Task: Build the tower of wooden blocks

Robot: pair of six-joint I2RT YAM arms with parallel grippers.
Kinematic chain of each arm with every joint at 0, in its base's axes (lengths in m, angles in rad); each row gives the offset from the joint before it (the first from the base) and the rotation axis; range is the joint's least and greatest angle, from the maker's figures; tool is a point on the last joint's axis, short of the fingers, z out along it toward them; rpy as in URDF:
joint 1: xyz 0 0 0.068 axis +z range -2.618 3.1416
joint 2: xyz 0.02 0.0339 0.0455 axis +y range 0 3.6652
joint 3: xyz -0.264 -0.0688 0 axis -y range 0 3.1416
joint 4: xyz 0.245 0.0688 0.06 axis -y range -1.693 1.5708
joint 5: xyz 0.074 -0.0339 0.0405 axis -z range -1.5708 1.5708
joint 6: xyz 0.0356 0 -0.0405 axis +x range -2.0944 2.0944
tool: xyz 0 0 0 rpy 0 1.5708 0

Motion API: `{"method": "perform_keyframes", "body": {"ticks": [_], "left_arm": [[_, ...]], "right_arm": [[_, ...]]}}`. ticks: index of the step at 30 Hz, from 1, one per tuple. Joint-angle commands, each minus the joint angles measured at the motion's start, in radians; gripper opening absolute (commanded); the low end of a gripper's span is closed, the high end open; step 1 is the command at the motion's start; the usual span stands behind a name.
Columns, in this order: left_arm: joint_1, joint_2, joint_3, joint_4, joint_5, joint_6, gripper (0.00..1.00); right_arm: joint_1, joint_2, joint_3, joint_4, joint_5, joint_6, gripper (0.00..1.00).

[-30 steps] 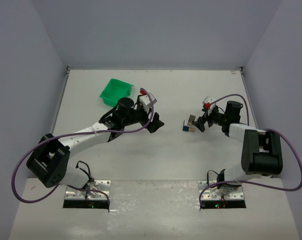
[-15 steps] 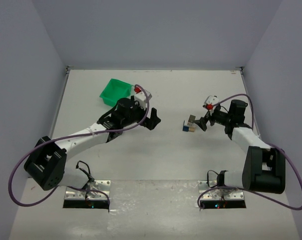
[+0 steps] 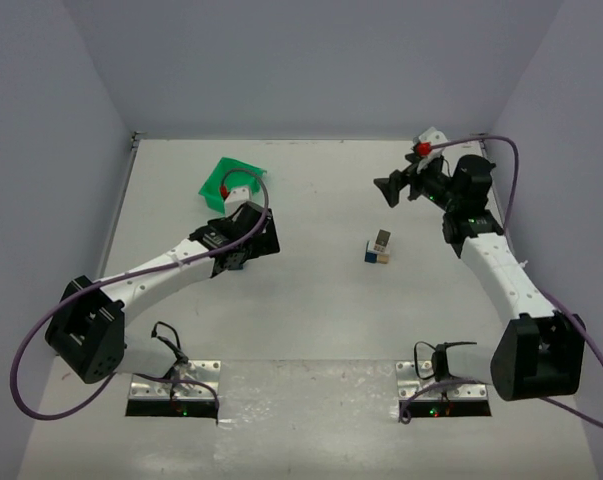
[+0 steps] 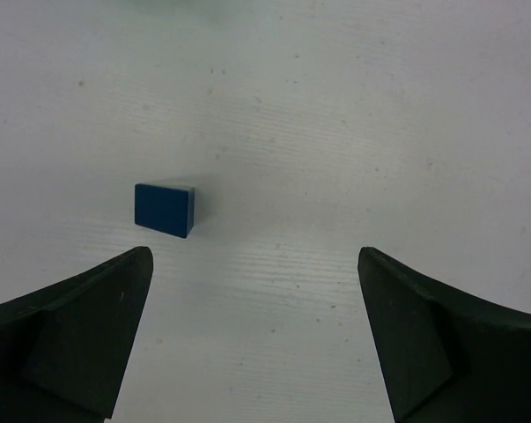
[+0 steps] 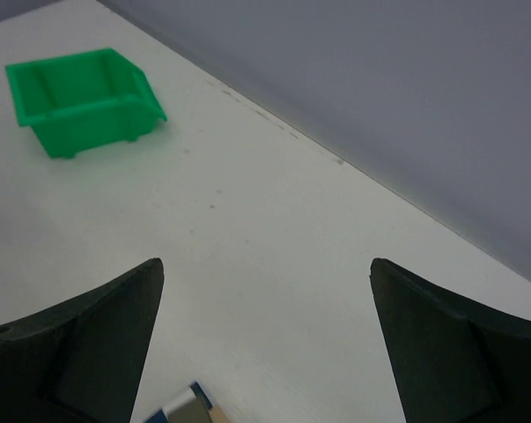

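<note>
Wood block tower (image 3: 378,247) — blue, tan, dark-topped — stands free; left gripper (image 4: 254,256) and right gripper (image 5: 265,264) gape wide.

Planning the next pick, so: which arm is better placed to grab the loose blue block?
Left. The left gripper hangs open right by the blue block, seen just ahead of it. The right gripper, also open, is across the table past the tower.

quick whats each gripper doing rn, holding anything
left gripper: open, empty; a blue block lies on the table ahead of it, untouched.
right gripper: open, empty, clear of the wood block tower.
</note>
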Motion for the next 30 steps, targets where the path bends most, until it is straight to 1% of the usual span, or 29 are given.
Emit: {"method": "perform_keyframes", "body": {"ticks": [1, 3, 5, 6, 7, 9, 10, 12, 13, 16, 19, 21, 22, 26, 28, 30], "left_arm": [[0.026, -0.009, -0.032, -0.042, -0.093, -0.095, 1.0], [0.05, -0.008, -0.062, 0.0, -0.068, -0.097, 1.0], [0.07, -0.005, -0.088, 0.051, -0.036, -0.074, 0.96], [0.075, -0.001, -0.096, 0.068, -0.033, -0.063, 0.95], [0.081, 0.007, -0.1, 0.084, -0.033, -0.059, 0.92], [0.098, 0.047, -0.088, 0.089, -0.029, -0.05, 0.89], [0.102, 0.064, -0.079, 0.087, -0.028, -0.044, 0.87], [0.109, 0.106, -0.066, 0.08, -0.025, -0.039, 0.84], [0.109, 0.107, -0.066, 0.082, -0.02, -0.034, 0.83], [0.117, 0.152, -0.063, 0.094, -0.018, -0.017, 0.72], [0.119, 0.19, -0.039, 0.093, -0.021, -0.003, 0.6], [0.119, 0.2, -0.034, 0.095, -0.019, 0.001, 0.53], [0.119, 0.207, -0.032, 0.095, -0.016, 0.001, 0.45], [0.119, 0.227, -0.031, 0.097, -0.009, 0.004, 0.24], [0.119, 0.234, -0.031, 0.097, -0.008, 0.009, 0.19], [0.119, 0.236, -0.027, 0.093, -0.008, 0.01, 0.05]], "right_arm": [[0.217, 0.032, 0.108, -0.032, 0.381, 0.094, 0.99], [0.24, 0.076, 0.166, -0.103, 0.381, 0.197, 0.99], [0.276, 0.116, 0.198, -0.133, 0.444, 0.255, 0.99], [0.299, 0.133, 0.24, -0.185, 0.47, 0.241, 0.99], [0.332, 0.152, 0.27, -0.221, 0.537, 0.235, 0.99], [0.394, 0.189, 0.308, -0.265, 0.622, 0.249, 0.99], [0.406, 0.197, 0.318, -0.285, 0.651, 0.263, 0.99], [0.416, 0.205, 0.286, -0.285, 0.696, 0.318, 0.99], [0.416, 0.205, 0.268, -0.286, 0.697, 0.319, 0.99], [0.419, 0.21, 0.201, -0.301, 0.799, 0.371, 0.99], [0.419, 0.216, 0.163, -0.332, 0.867, 0.397, 0.99], [0.418, 0.22, 0.154, -0.345, 0.867, 0.402, 0.99], [0.419, 0.221, 0.15, -0.347, 0.863, 0.404, 0.99], [0.419, 0.219, 0.134, -0.343, 0.854, 0.402, 0.99], [0.419, 0.214, 0.131, -0.341, 0.853, 0.396, 0.99], [0.419, 0.207, 0.125, -0.339, 0.855, 0.394, 0.99]]}}
